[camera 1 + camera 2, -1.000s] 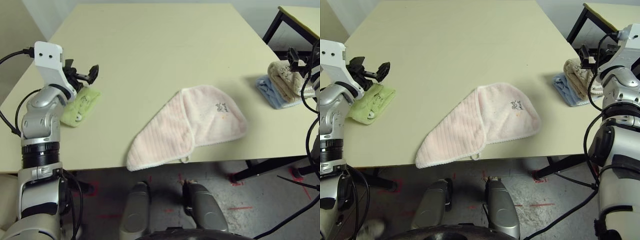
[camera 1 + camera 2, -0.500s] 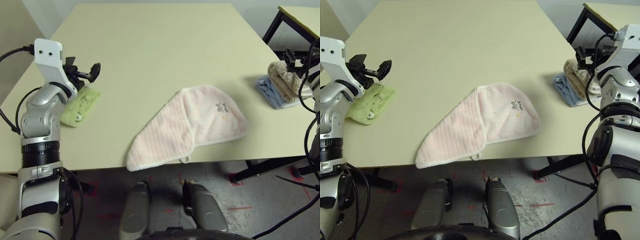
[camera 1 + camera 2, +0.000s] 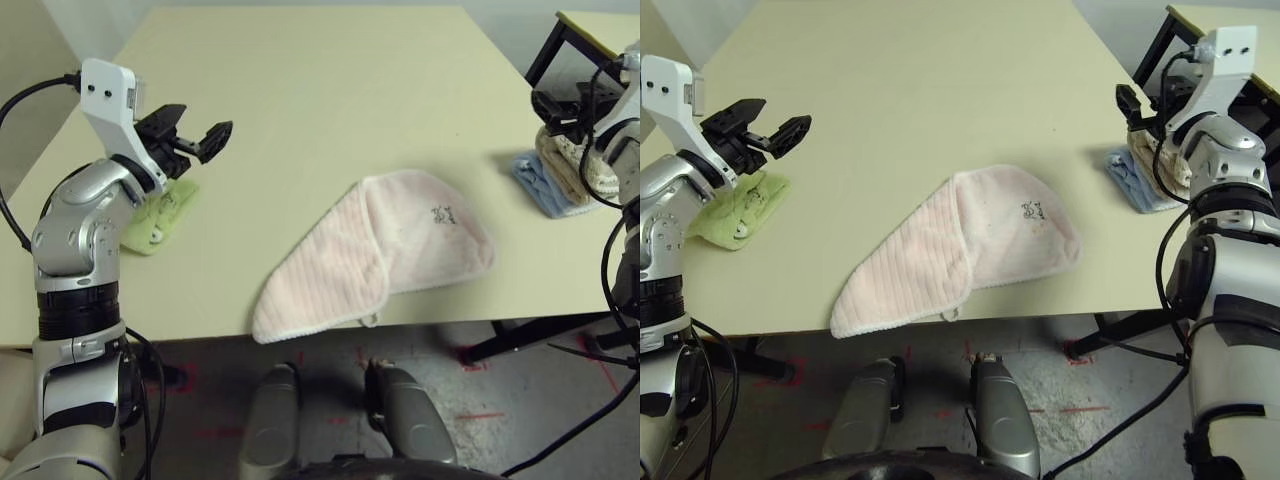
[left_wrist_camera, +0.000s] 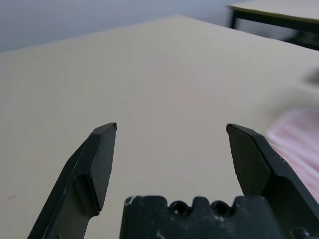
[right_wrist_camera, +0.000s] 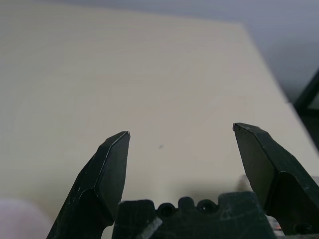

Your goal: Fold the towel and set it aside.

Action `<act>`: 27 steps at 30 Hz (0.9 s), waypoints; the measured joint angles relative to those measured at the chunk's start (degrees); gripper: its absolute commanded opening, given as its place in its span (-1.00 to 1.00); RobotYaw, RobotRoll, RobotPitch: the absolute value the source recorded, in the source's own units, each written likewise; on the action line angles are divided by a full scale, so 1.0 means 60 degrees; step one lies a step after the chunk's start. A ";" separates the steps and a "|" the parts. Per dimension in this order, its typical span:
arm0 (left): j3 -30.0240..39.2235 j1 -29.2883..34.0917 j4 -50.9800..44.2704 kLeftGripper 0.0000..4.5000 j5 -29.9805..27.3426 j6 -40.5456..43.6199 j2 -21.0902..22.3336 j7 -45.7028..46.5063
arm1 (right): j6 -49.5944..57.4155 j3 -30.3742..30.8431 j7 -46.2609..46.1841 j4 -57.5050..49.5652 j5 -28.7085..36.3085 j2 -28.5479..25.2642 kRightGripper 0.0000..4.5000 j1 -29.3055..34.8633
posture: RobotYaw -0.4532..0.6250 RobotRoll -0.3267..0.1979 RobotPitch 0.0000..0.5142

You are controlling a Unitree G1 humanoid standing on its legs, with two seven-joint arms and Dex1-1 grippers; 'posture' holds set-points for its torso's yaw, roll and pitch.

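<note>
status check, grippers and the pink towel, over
Left gripper open, empty, above the green cloth. Right gripper open, empty, by the folded beige and blue cloths. Towel folded over at table's near edge, untouched. Nothing in the way.

You see a large table (image 3: 300, 100) with a pale yellow-green top, evenly lit. Behind its far right corner stands a second table (image 3: 600, 30) of the same colour, with a black frame. Under the near edge you see a grey floor (image 3: 520, 400), a little speckled, with some red marks (image 3: 478, 415) (they look like tape or paint).
</note>
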 measured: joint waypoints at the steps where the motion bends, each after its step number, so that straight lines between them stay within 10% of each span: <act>1: -0.0057 -0.0012 -0.0067 1.00 -0.0084 0.0104 0.0049 -0.0136 | 0.0129 0.0146 0.0166 0.0022 -0.0097 0.0013 0.99 -0.0042 | 0.10 0.25 -0.54; 22: -0.0289 0.0947 -0.2348 1.00 -0.0988 0.1686 0.0132 -0.0322 | 0.2049 0.1716 0.1434 0.0650 -0.1488 0.1764 0.99 -0.0217 | 0.27 0.25 -0.34; 27: -0.0291 0.1152 -0.2564 1.00 -0.1027 0.1825 0.0030 -0.0069 | 0.2211 0.1715 0.1389 0.0653 -0.1493 0.1956 0.43 -0.0176 | 0.28 0.25 -0.31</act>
